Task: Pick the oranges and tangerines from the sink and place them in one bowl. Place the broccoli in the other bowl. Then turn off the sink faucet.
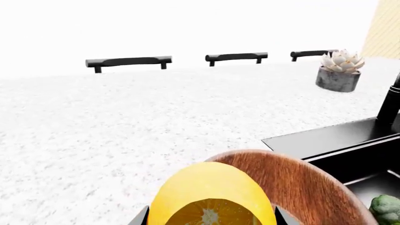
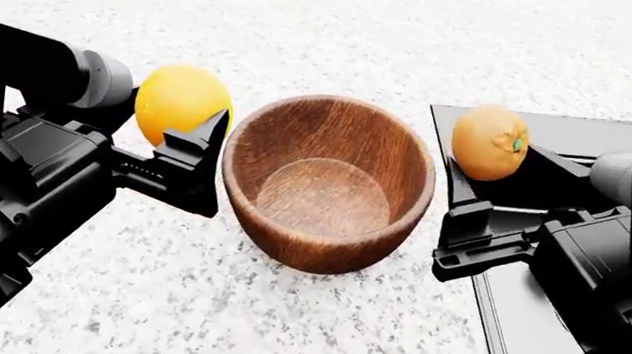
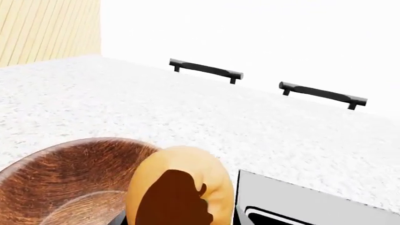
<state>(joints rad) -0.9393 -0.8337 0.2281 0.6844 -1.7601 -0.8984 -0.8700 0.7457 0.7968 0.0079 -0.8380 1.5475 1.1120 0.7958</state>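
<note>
The deep round reddish-brown wooden bowl (image 2: 328,183) stands empty on the speckled white stone countertop (image 2: 343,23), and serves as landmark for the rest; just to its left the left gripper (image 2: 187,134) is closed around the smooth yellow-orange round fruit (image 2: 181,101), held level with the bowl's rim and just outside its wall; just to the bowl's right the right gripper (image 2: 473,170) is closed around the smaller, deeper orange fruit with a green stem spot (image 2: 490,142), also beside the rim and outside it; neither fruit is over the bowl's hollow. The black rectangular sink (image 2: 563,136) begins directly right of the bowl, under the right arm; in the left wrist view a bumpy green broccoli floret (image 1: 386,210) lies in the basin beyond the bowl's far wall, and the black faucet base (image 1: 388,105) rises from the sink's rear edge; farther behind, a pale succulent in a grey pot (image 1: 339,70) sits on the countertop.
</note>
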